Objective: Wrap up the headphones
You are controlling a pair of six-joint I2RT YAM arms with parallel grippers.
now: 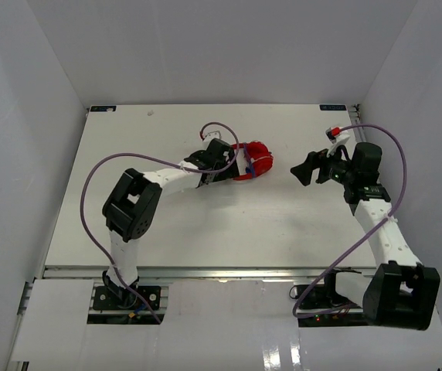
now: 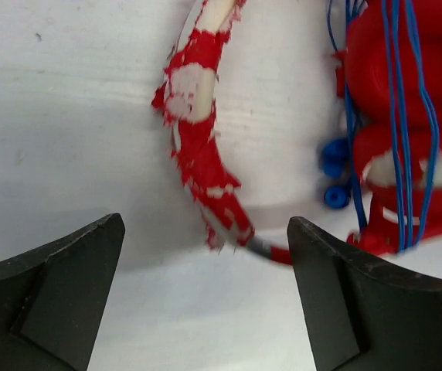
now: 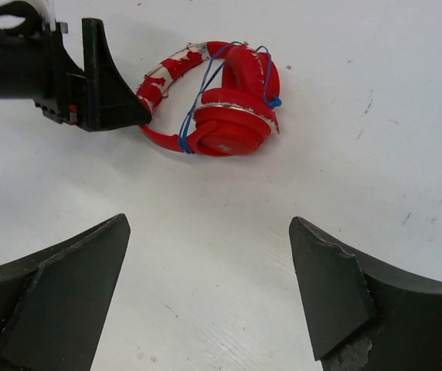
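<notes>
One pair of red headphones [image 1: 256, 161] lay mid-way across the table [image 1: 128, 139], blue cable [image 2: 395, 116] looped round the folded earcups [image 3: 232, 127]. Left gripper [image 1: 230, 165] sat beside the headband [image 2: 198, 147], jaws apart; right gripper [image 1: 304, 168] stood well off, jaws apart. Wrapping looked nearly finished; next move likely needed a check for loose cable.

Bright, even overhead light washes my white bench [image 1: 283, 224], leaving only soft, faint shadows. My left wrist view renders the close headphones [image 2: 203, 166] slightly blurred; the right wrist view is sharper, jaws dark silhouettes below.
</notes>
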